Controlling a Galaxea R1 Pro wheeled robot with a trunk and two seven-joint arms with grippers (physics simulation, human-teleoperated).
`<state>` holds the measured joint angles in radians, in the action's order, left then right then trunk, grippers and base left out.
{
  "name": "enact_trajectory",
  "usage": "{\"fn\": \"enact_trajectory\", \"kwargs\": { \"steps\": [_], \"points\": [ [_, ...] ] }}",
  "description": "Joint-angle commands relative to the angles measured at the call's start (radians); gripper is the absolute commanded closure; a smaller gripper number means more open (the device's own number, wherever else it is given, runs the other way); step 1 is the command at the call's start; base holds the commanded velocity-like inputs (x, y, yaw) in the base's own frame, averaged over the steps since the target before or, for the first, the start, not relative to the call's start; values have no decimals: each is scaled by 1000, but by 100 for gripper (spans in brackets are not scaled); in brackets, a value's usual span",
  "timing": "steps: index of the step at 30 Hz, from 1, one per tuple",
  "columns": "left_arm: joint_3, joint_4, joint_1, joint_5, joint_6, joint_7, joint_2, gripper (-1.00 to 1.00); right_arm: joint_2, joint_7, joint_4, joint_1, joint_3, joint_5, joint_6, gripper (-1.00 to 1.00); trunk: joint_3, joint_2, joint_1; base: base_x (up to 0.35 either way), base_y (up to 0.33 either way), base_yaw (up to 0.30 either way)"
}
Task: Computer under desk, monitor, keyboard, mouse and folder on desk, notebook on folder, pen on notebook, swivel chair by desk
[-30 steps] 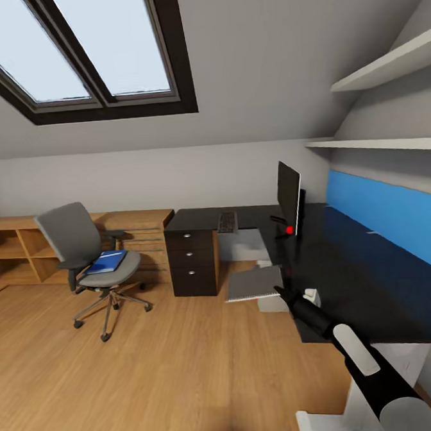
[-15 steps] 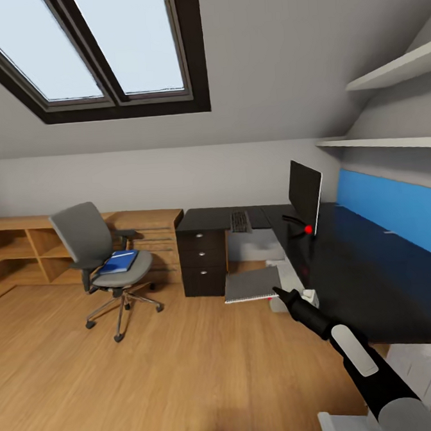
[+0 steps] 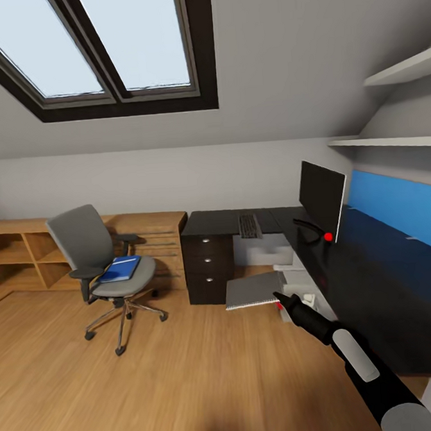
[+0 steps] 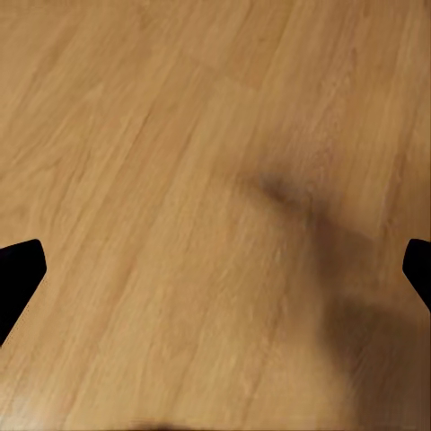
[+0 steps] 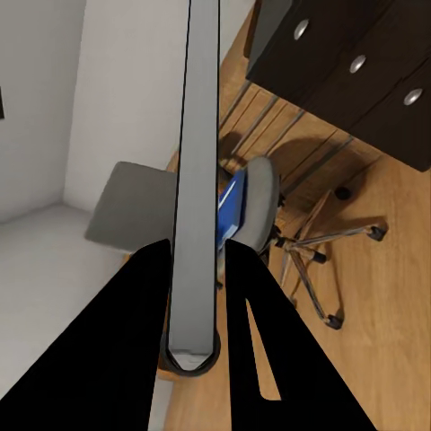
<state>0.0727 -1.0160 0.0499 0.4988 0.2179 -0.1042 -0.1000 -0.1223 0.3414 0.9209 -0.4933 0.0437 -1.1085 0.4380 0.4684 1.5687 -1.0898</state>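
- Head view: the right gripper [image 3: 277, 297] is reaching forward from the lower right, and its fingers are clamping the near edge of the notebook [image 3: 254, 290], which is being held flat in the air above the wood plank floor [image 3: 188, 372], just off the front edge of the bench [image 3: 375, 294].
- Head view: the monitor [image 3: 323, 207] is standing upright on the bench near its inner corner, with a red dot showing at a lower corner of the screen; the keyboard [image 3: 248, 225] is lying flat on the short wing of the bench, just to the right of the dark drawer unit [image 3: 209, 267].
- Head view: the swivel chair [image 3: 103, 268] is standing on the floor well apart from the bench, in front of a low wooden cabinet [image 3: 25, 258]; the blue folder [image 3: 119, 268] is lying flat on its seat. A skylight [image 3: 101, 47] is sitting in the sloped ceiling, and a blue wall panel [image 3: 402, 212] is running along the back edge of the bench.
- Left wrist view: the left gripper [image 4: 215, 278] is facing the plank floor with its fingers [image 4: 16, 278] spread wide apart and holding nothing.
- Right wrist view: the right gripper [image 5: 196, 269] fingers [image 5: 135, 350] are closing on both faces of the notebook [image 5: 199, 180], seen edge-on; beyond it, the swivel chair [image 5: 260, 211] with the folder [image 5: 232, 205] on its seat and the drawer unit [image 5: 350, 63] with round silver knobs are showing.
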Motion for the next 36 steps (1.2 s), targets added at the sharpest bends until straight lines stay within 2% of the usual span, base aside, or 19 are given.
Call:
{"fn": "enact_trajectory", "kwargs": {
  "steps": [1,6,12,14,16,24,28,29,32,35,36],
  "points": [
    [4,-3,0,10,3,-9,-1,-100,-1,2,0,-1,1,-10,4,100,1,1,0,196,46,0],
    [4,-3,0,9,3,-9,-1,-100,-5,3,0,0,1,-7,4,100,1,1,0,80,19,0],
    [4,-3,0,9,3,-10,-1,-100,-6,8,-1,1,1,68,0,100,-18,-41,23,11,3,0],
    [4,-3,1,9,3,-10,-1,-100,-6,10,-1,1,1,106,-1,100,-24,-55,30,2,1,0],
    [4,-2,1,9,3,-11,-1,-100,-5,10,-2,1,1,123,-2,100,-30,-69,38,1,0,0],
    [5,-1,1,10,7,-11,0,-100,2,-9,-4,1,0,138,-25,100,-56,-125,69,0,0,0],
    [10,29,1,10,11,-11,6,-100,2,-70,-2,1,2,141,-86,100,-68,-153,84,0,0,0],
    [14,93,-1,9,10,-11,31,-100,3,-140,-1,1,5,143,-154,100,-71,-160,88,0,0,0],
    [15,138,-10,8,9,-11,45,-100,4,-194,0,1,24,158,-205,100,-81,-181,99,0,0,0],
    [16,159,-16,0,8,-11,52,-100,4,-260,1,1,68,200,-237,100,-90,-202,111,0,0,0],
    [16,165,-17,-13,7,-11,54,-100,4,-304,1,1,90,226,-245,100,-93,-209,115,0,0,0]
  ]
}}
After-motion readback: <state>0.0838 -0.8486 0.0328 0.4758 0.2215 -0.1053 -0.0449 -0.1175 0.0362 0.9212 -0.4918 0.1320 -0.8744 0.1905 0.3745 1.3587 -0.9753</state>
